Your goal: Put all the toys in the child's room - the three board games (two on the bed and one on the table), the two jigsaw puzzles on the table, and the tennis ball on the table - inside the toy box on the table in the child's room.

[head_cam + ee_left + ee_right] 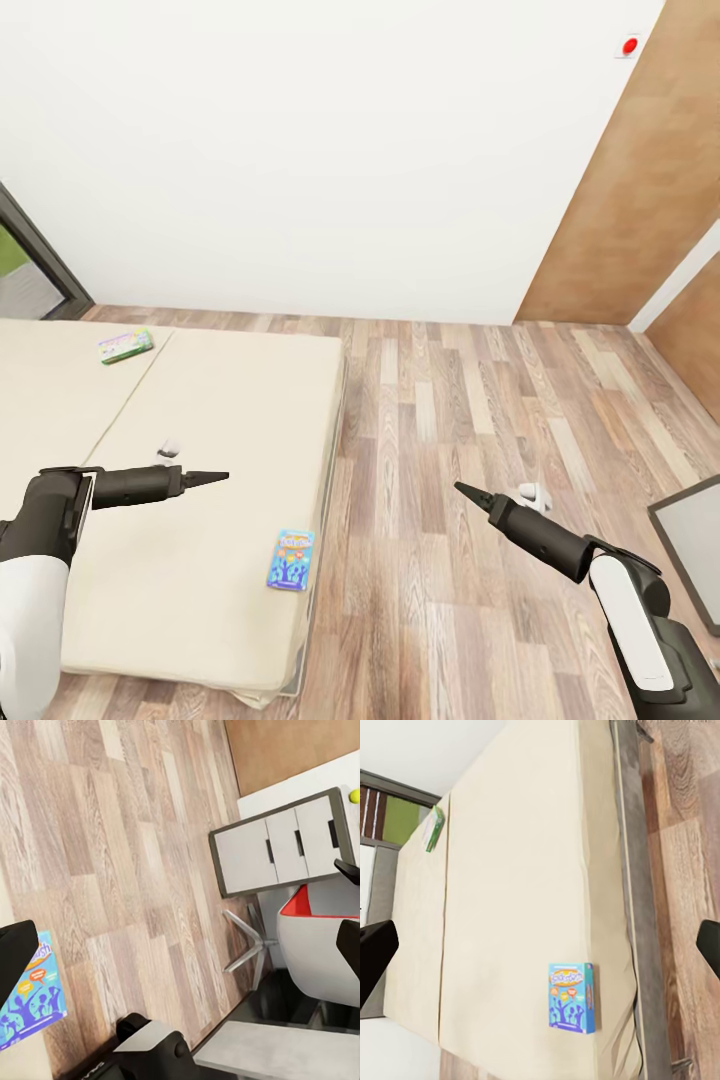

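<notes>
On the far left of the low wide bed (200, 420), with its two cream mattresses side by side, lay the first thin flat board game box (126, 346), its printed lid white, green and yellow; it rested on the left mattress just beside the seam and close to the far edge. Nothing had been collected so far as I could judge: both of the bed's games were on the covers and I carried nothing in either pincer.

My left pincer (215, 477) hovered over the right mattress, black fingers drawn to a point, empty and seemingly closed in the head view; the fingertips at opposite edges of its own wrist view made me less sure. Nearer and to the right, the second board game, a mostly blue flat box (291, 559) with a busy cartoon lid, lay flat near the bed's right edge, tilted slightly. It looked light and thin, awkward to pinch from above, I judged.

Right of the bed ran the brown-grey wood-plank floor (450, 400). My right pincer (467, 491) hung over it, likewise tapered and empty, well apart from either box.

In my left wrist view I saw a grey three-drawer cabinet (277, 851) with a small yellow-green ball (355, 795), perhaps the tennis ball, at its edge. The toy box, puzzles and third game remained to be dealt with.
</notes>
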Available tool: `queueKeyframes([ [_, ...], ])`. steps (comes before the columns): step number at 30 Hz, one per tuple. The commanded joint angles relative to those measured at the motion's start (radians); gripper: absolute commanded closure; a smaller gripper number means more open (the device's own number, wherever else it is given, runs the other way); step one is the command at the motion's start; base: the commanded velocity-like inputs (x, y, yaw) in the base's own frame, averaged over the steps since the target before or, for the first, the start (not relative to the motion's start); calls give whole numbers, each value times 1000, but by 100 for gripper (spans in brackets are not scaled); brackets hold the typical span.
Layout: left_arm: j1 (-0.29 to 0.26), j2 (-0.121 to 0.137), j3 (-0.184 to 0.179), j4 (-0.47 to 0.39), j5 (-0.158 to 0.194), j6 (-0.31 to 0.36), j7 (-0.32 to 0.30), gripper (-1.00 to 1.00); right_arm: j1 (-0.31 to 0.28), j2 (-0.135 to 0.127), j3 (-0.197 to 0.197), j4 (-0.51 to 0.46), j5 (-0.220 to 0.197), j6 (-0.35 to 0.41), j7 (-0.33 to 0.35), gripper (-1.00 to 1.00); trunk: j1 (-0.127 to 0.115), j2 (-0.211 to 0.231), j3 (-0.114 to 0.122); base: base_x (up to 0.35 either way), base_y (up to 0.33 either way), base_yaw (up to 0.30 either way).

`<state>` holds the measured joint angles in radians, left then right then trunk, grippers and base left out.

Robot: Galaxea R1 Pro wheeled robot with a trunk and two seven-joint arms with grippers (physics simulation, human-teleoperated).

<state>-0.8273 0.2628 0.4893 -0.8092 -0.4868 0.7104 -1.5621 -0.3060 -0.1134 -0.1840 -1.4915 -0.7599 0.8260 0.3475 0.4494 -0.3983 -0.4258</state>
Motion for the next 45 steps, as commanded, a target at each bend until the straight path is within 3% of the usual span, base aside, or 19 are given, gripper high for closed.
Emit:
queueKeyframes([
  [1,-1,-1,3,-1,-11,11,-9,-100,-1,0,-2,0,3,5,5,-100,1,-2,0,0,0,0],
  [45,-1,-2,3,-1,-21,11,-9,-100,-1,1,-2,-1,1,5,5,-100,1,-2,73,0,0,0],
])
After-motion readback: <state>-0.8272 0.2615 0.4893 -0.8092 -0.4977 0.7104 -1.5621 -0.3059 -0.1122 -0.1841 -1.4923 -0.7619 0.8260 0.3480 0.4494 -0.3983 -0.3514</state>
